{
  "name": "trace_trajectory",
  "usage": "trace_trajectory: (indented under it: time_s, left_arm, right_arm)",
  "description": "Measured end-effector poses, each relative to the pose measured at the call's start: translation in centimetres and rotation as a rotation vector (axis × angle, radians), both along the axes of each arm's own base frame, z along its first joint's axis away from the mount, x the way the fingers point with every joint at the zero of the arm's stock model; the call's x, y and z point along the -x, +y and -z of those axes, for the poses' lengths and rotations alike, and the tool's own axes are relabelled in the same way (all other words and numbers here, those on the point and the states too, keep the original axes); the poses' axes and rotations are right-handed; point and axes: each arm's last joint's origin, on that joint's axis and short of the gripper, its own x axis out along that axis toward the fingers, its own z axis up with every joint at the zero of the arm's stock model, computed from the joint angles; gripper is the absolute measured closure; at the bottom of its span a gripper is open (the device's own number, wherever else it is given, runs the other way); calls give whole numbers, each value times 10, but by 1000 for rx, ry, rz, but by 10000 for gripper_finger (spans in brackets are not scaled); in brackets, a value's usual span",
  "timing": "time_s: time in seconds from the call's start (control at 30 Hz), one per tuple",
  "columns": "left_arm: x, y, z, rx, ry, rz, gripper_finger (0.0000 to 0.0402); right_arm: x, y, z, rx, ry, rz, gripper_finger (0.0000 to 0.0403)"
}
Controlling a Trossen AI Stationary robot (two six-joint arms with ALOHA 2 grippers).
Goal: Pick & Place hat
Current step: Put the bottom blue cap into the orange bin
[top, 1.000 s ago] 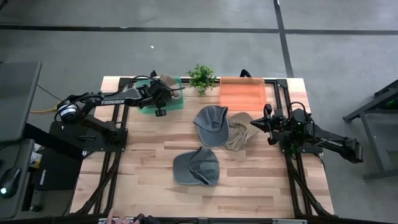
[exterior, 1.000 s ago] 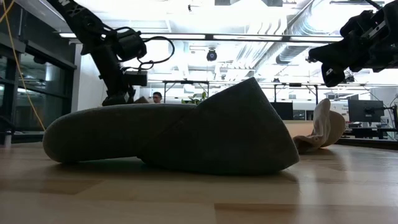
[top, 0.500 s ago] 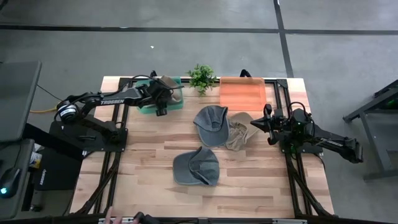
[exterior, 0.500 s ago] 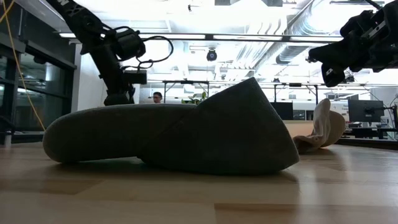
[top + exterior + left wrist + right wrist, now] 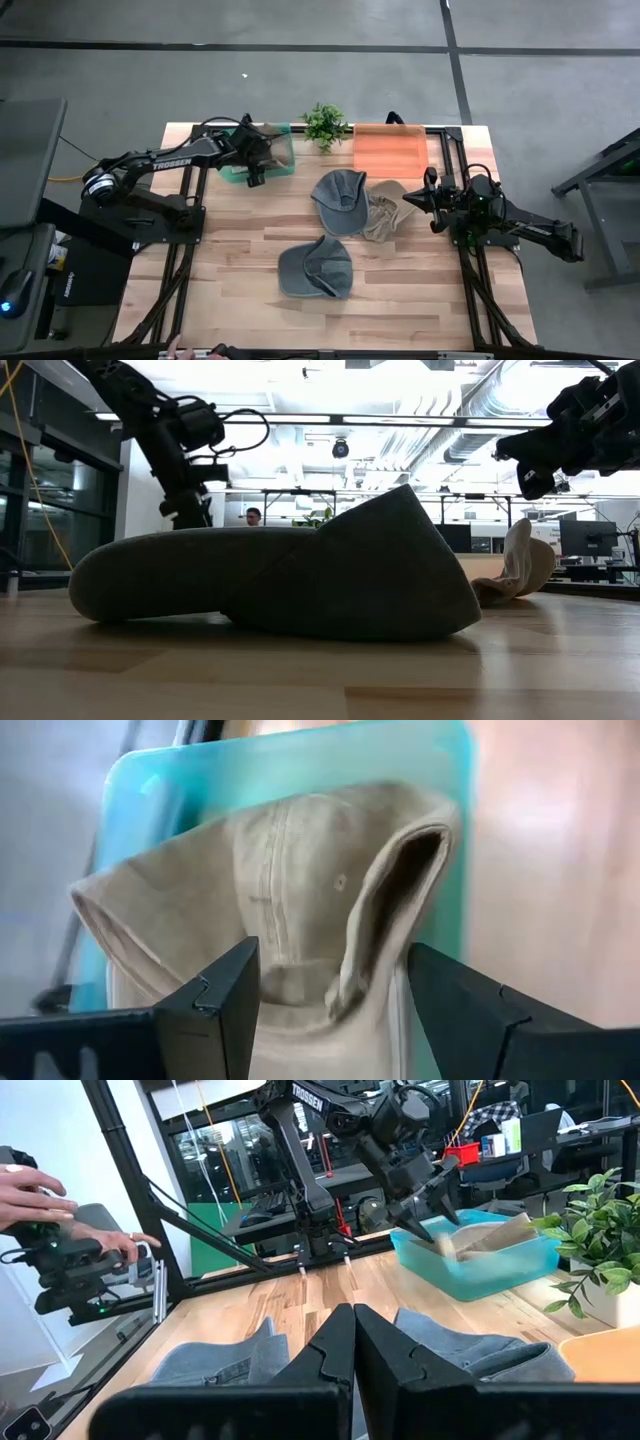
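Left gripper [image 5: 262, 152] hangs over the teal bin [image 5: 284, 168] at the far left of the desk [image 5: 240, 290], jaws open, one on either side of the tan hat [image 5: 300, 900] that lies crumpled inside the bin; no clear contact between jaws and cloth in the left wrist view. From the right wrist view, the hat pokes above the bin rim. Right gripper [image 5: 432, 200] is parked over the right side of the desk, jaws closed on nothing, just right of the hats in the middle. Three hats out on the desk: a grey cap [image 5: 338, 197] at centre, a beige hat [image 5: 385, 212] touching it on the right, another grey cap [image 5: 315, 268] nearer, apart from both. An orange tray [image 5: 390, 150] sits at the far right, a small potted plant [image 5: 325, 123] between it and the bin. A person's hands [image 5: 60, 1220] show off the desk, holding a handle.
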Motion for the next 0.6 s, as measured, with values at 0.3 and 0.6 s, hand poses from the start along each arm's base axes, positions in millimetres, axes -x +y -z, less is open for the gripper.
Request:
trace_trajectory:
  time_s: [0.3,0.6]
  left_arm:
    - [5,-3,-1,65,-19,4,192]
    - [11,-9,-16,103,-124,3,192]
  right_arm:
    - [0,0,0,0,0,0,402]
    - [0,0,0,0,0,0,402]
